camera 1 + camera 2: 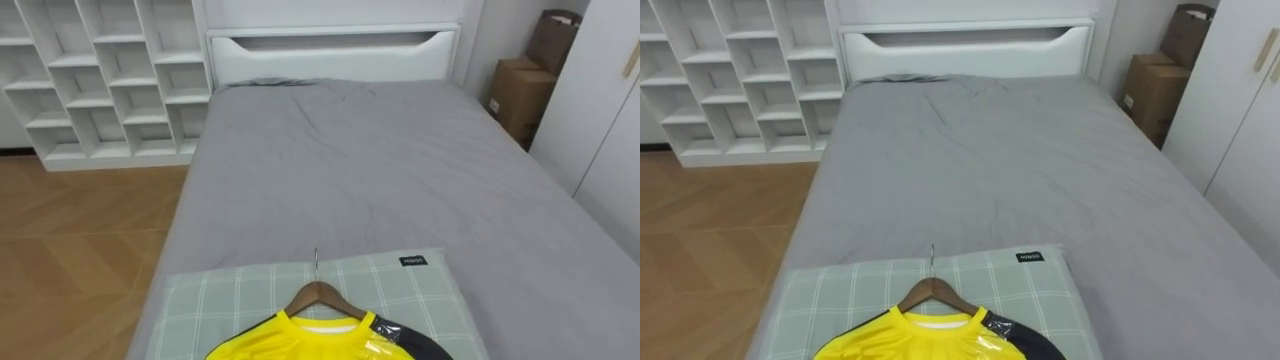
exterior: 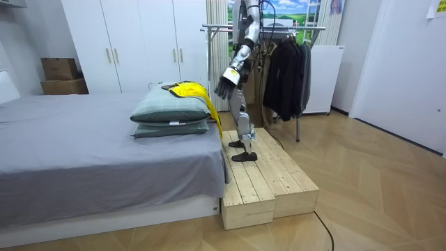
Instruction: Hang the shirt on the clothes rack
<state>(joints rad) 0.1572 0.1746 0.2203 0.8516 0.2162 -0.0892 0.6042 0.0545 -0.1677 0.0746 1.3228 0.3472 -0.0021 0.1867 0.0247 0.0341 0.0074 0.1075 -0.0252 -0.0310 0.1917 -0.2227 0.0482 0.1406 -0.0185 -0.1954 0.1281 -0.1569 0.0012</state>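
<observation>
Yellow shirt [image 1: 320, 340] on wooden hanger [image 1: 318, 293], lying on checked pillow [image 1: 230, 290] at end of grey bed [image 1: 380, 170] away from headboard, left hand [image 2: 226, 85] lowered just beside pillows, open, standing on wooden platform [image 2: 268, 178], clothes rail [image 2: 279, 28] behind.

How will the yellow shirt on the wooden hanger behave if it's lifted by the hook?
The yellow shirt will probably hang limp: in the room view it drapes over the green checked pillow's edge. The wooden hanger should stay rigid. On its thin metal hook it may swing.
</observation>
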